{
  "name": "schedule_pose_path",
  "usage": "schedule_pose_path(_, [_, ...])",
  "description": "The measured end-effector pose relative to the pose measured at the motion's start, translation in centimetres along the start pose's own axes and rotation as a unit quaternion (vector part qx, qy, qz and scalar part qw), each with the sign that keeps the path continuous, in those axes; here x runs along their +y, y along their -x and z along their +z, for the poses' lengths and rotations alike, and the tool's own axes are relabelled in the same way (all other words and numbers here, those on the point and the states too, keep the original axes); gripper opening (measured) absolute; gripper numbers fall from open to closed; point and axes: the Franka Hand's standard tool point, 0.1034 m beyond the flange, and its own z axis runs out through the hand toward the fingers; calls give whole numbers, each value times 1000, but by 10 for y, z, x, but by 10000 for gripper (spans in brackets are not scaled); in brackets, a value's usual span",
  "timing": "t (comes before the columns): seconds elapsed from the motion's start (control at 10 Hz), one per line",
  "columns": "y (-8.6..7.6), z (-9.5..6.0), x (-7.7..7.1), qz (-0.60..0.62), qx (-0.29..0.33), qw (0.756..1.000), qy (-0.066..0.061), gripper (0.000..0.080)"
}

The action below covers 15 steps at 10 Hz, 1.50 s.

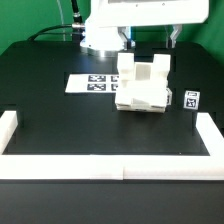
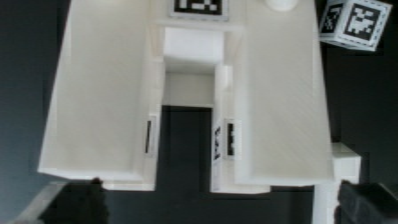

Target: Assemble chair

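The chair stands partly joined on the black table, a blocky white assembly with tags, right of the table's middle. In the wrist view the chair fills most of the picture, with a dark slot down its middle. A small loose white part with a tag stands just off the chair toward the exterior view's right; it also shows in the wrist view. My gripper hangs above the chair, open and empty. In the wrist view my gripper has its dark fingertips wide apart on either side of the chair.
The marker board lies flat on the table, off the chair toward the exterior view's left. A long white rail edges the table's front and both sides. The robot base stands behind the chair.
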Motion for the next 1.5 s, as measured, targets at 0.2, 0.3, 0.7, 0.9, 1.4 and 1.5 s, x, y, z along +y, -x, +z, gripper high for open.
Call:
schedule_pose_path(0.2, [4,4,2,1,0,1000,1,649])
schedule_pose_path(0.3, [4,7,3,0,2,1000,2,649])
schedule_pose_path(0.7, [5,21,7,-15,0,1000,6,649])
schedule_pose_path(0.9, [-1,26,9,-27,-2,1000,9,649])
schedule_pose_path(1.4, [-20,42,6,-42,-5,999,17,649])
schedule_pose_path(1.5, [-23,48,5,-45,-4,999,20,649])
